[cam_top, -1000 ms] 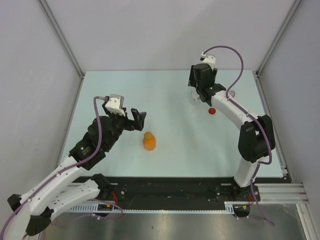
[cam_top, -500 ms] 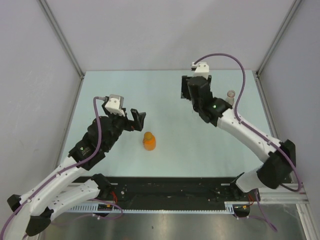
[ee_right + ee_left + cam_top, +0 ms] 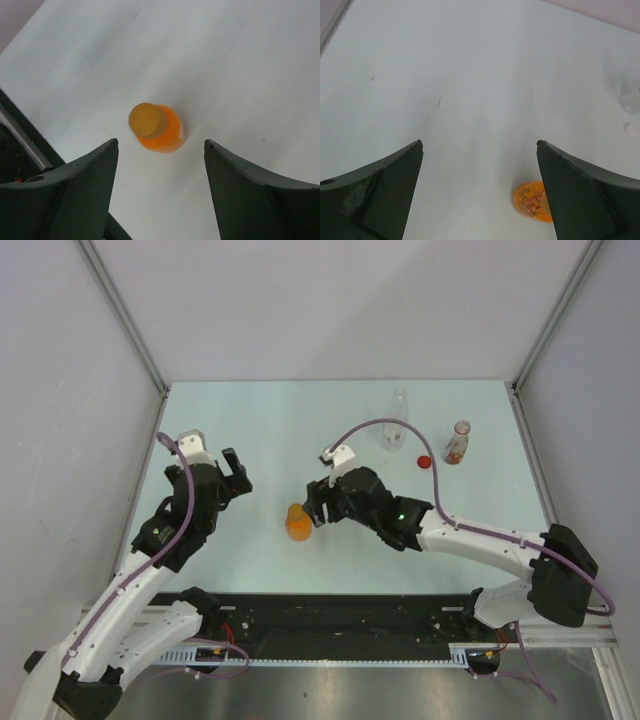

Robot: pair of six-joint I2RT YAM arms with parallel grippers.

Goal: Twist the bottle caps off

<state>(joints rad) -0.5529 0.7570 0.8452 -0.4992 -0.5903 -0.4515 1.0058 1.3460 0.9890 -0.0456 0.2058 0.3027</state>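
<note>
Pale table [image 3: 250, 430] bears an orange bottle [image 3: 298, 524]; right fingers [image 3: 90, 185] hover half-spread, empty, aimed to grip its cap [image 3: 147, 120], left fingers [image 3: 385, 190] wide, empty.

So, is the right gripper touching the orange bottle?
Apart. The right wrist view shows the open right gripper with table between it and the orange bottle on both sides.

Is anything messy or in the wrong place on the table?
Only a small round red cap and a clear, whitish one lie loose on the pale table, the red one between the clear plastic bottle and the clear bottle with red on it. The squat orange bottle stands upright, capped. Nothing looks spilled.
</note>
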